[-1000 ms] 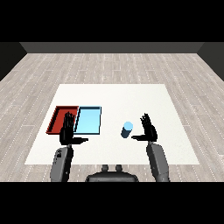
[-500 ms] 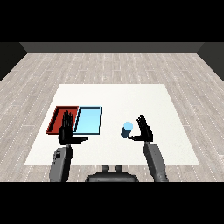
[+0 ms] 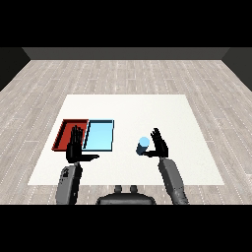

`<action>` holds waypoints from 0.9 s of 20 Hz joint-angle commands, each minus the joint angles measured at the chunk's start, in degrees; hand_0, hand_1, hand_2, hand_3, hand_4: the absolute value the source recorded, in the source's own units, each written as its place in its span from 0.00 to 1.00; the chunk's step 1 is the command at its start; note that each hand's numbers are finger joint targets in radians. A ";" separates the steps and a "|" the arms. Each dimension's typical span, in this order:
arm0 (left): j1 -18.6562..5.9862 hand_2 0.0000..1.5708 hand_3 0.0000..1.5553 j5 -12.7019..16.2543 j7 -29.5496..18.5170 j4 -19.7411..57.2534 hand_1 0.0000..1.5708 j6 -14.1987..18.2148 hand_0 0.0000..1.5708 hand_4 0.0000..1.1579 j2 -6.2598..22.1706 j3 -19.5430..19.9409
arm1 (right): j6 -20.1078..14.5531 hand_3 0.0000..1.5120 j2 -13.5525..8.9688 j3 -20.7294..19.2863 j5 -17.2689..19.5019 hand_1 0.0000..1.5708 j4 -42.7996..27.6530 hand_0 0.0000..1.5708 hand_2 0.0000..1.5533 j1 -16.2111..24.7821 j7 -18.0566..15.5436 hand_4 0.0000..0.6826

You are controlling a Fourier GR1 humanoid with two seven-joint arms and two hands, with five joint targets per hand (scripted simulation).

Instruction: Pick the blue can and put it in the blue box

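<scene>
Fingers of my right robot hand (image 3: 160,146) stood straight and released, just at 3 o'clock of the blue can (image 3: 143,145), which stood upright on the white counter (image 3: 128,106). My left robot hand (image 3: 76,147) was also released, over the near edge of the red tray (image 3: 65,129). The light blue tray (image 3: 101,134) lay at 9 o'clock from the can, apart from it.

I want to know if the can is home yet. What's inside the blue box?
Nothing shows inside the light blue tray; its floor looks bare. The blue can stands on the table to its right, next to the right robot hand. Nothing covers the tray's inside.
</scene>
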 commanded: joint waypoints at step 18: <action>-0.42 0.00 0.00 -0.45 -1.29 1.53 0.00 0.37 0.00 0.00 0.12 0.17 | -6.14 0.00 0.36 7.68 -4.18 0.00 6.62 0.00 0.00 -5.93 -1.35 0.00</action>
